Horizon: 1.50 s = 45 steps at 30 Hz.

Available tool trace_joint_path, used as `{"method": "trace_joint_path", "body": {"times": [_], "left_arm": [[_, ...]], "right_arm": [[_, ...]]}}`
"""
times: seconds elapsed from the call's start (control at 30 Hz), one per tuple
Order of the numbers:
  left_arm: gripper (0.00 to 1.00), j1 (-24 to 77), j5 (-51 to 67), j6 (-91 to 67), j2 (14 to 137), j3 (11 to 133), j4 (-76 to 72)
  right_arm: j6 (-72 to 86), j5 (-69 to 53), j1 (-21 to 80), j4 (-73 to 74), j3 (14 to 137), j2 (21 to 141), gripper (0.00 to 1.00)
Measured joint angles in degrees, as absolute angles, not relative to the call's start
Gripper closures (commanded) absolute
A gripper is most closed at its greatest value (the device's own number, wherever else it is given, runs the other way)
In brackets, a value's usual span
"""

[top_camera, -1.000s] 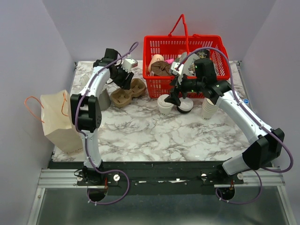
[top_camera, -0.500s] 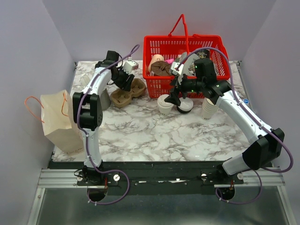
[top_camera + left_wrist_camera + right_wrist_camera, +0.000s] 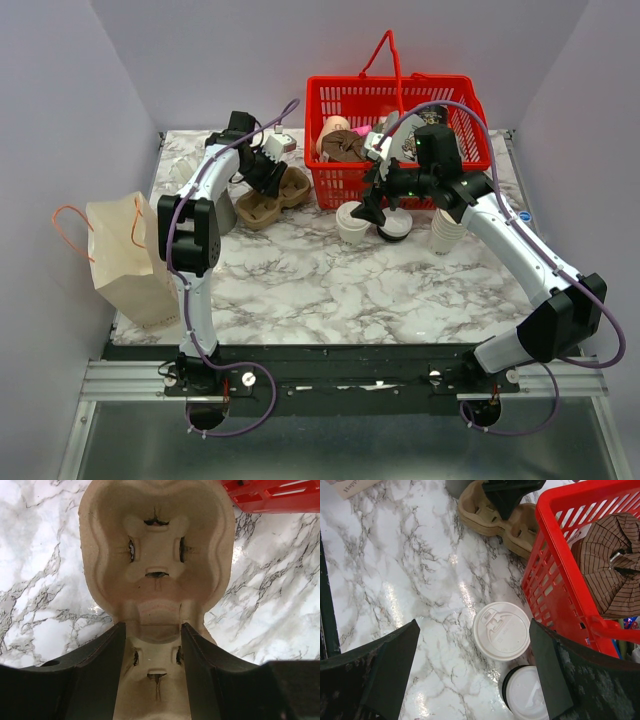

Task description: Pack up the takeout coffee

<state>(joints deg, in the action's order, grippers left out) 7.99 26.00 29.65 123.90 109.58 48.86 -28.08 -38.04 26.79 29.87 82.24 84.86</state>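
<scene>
The takeout coffee [image 3: 351,222], a small white cup with a round white lid [image 3: 501,630], stands on the marble in front of the red basket. My right gripper [image 3: 374,206] hovers just above it, open wide; in the right wrist view its fingers [image 3: 395,655] stand either side of the cup without touching it. My left gripper [image 3: 268,173] is closing on the narrow waist of a brown cardboard cup carrier [image 3: 156,570] lying at the back left [image 3: 276,198]. The brown paper bag [image 3: 125,262] stands at the table's left edge.
A red basket [image 3: 455,110] holding wrapped food stands at the back. A short stack of loose lids [image 3: 396,228] lies right beside the coffee, and a stack of lidless white cups [image 3: 446,230] sits further right. A grey container [image 3: 222,213] is beside the left arm.
My left gripper has come down slightly over the carrier. The right arm and the coffee have not moved.
</scene>
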Motion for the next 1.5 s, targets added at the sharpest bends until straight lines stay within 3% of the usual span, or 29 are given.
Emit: {"method": "trace_joint_path", "body": {"times": [0.23, 0.6, 1.03, 1.27, 1.33, 1.5], "left_arm": [[0.51, 8.01, 26.15, 30.46, 123.9, 109.36, 49.06], [0.52, 8.56, 26.39, 30.44, 122.48, 104.99, 45.6], [0.87, 8.75, 25.96, 30.13, 122.48, 107.39, 50.04], [0.89, 8.32, 26.0, 28.67, 121.78, 111.7, 54.26], [1.0, 8.21, 25.69, 28.71, 120.86, 111.66, 53.67], [1.0, 7.18, 26.89, 25.74, 119.39, 109.62, 51.31]], "right_arm": [[-28.08, -37.98, 26.79, 29.85, 82.24, 84.88, 0.0], [-28.05, -37.93, 26.76, 29.82, 82.24, 85.12, 0.0], [-28.08, -37.54, 26.79, 29.82, 82.24, 85.71, 0.0], [-28.08, -37.3, 26.76, 29.8, 82.24, 85.71, 0.0], [-28.08, -37.32, 26.76, 29.78, 82.24, 85.71, 0.0], [-28.03, -37.34, 26.76, 29.78, 82.24, 85.71, 0.0]]}}
